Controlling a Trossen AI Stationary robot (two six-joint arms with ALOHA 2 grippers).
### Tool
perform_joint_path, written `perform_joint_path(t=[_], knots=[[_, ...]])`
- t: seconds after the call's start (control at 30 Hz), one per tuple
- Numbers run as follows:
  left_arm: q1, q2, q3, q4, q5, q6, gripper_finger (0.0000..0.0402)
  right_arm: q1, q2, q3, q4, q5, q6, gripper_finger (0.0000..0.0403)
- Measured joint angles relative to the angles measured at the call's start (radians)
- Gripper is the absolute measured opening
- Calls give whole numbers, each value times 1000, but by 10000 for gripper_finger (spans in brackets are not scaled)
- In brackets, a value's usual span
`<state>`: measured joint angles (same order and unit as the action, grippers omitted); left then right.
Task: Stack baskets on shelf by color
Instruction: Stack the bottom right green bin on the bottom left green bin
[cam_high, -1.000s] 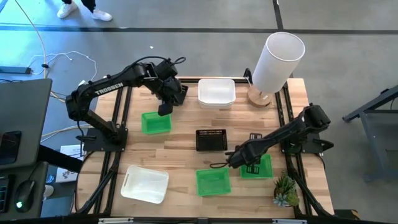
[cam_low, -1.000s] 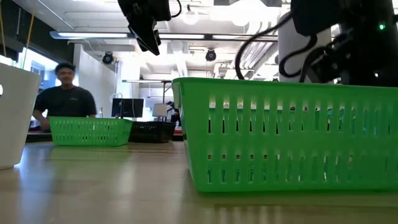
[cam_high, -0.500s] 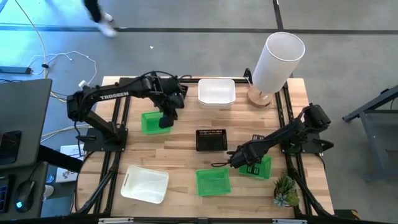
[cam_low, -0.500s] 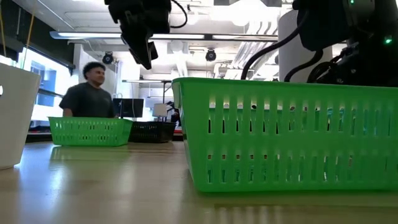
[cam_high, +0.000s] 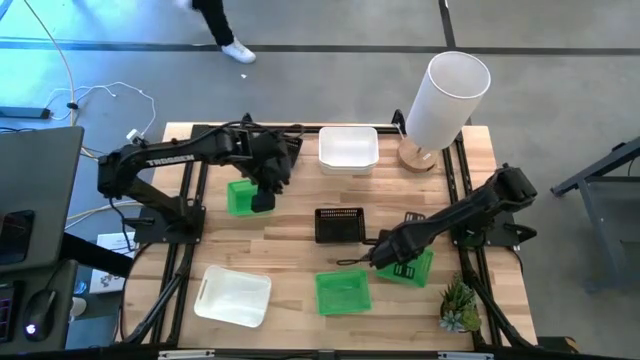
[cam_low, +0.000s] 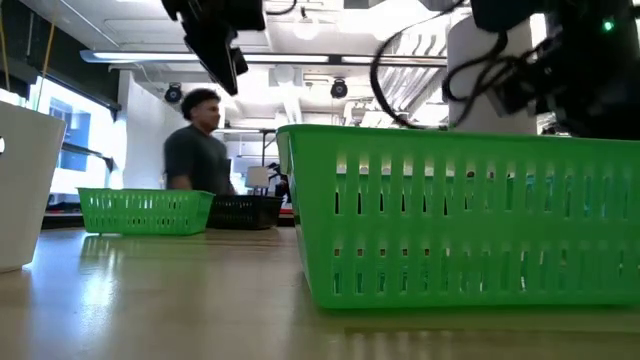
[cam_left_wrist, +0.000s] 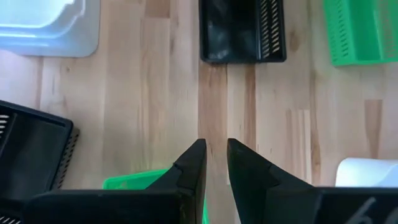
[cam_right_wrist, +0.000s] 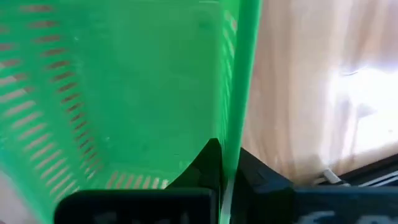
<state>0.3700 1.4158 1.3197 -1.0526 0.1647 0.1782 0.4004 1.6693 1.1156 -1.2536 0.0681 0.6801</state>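
Note:
My right gripper (cam_high: 385, 256) is shut on a green basket (cam_high: 415, 267) near the table's right edge. A second green basket (cam_high: 342, 292) rests on its base at the near edge. A third one (cam_high: 243, 197) lies at the left under my left gripper (cam_high: 262, 198). That gripper points down above the third basket's right end (cam_left_wrist: 134, 182), its fingers a narrow gap apart and touching nothing. A black basket (cam_high: 340, 225) sits mid-table. One white basket (cam_high: 347, 148) stands at the far edge and another (cam_high: 233, 295) at the near left. My right gripper pinches an upright side wall (cam_right_wrist: 235, 134) of the green basket, near the basket's right end. One finger is inside the basket and one outside. The fingers slant down from the table's right. Whether the basket's base still rests on the wood, I cannot tell.
A tall white cylinder (cam_high: 447, 95) on a wooden base stands at the far right corner. A small plant (cam_high: 459, 306) is at the near right corner. Another black basket (cam_left_wrist: 31, 152) lies close to my left gripper. A person (cam_low: 198, 140) walks behind the table.
My right gripper has shut on the green basket's wall. My left gripper has moved a little toward the near edge and down over the left green basket. The person has walked across behind the table.

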Motion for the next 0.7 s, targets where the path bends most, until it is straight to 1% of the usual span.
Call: perform_joint_path(t=[0.2, 0.33, 0.47, 0.6, 0.7], knots=[[-33, -85, -19, 6, -62, -54, 51, 0, -61, 55, -74, 58, 55, 0], [-61, -153, -91, 10, -106, -110, 51, 0, -84, 112, -131, 93, 75, 0], [-92, -226, -183, 33, -152, -166, 51, 0, -85, 197, -179, 130, 71, 0], [-113, -288, -268, 80, -154, -222, 51, 0, -85, 288, -191, 174, 48, 0], [-127, -320, -306, 87, -160, -262, 51, 0, -85, 354, -189, 199, 20, 0]])
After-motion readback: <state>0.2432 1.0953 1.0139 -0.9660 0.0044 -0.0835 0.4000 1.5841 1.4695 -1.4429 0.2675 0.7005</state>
